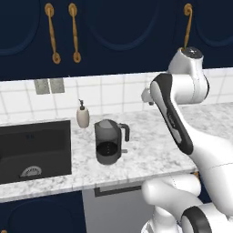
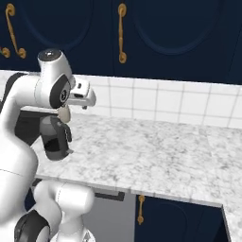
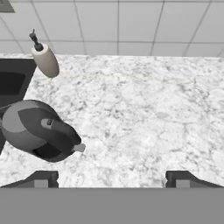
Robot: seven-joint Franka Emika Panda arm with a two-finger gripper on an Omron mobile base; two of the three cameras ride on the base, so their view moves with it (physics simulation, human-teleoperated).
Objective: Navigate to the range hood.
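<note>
A: Items on the worktop?
B: Grey kettle at frame centre, soap dispenser just behind it, black sink at left.

A: Gripper?
B: Fingers spread, holding nothing, above bare marble.

A: Range hood?
B: Not located; navy cabinets fill the top. Judged a rigid fixed fitting, approached by driving, no grasp point.

I'm looking at a home kitchen: navy cabinets with gold handles, white tiled backsplash, marble desk, black sink, kettle, soap dispenser.
</note>
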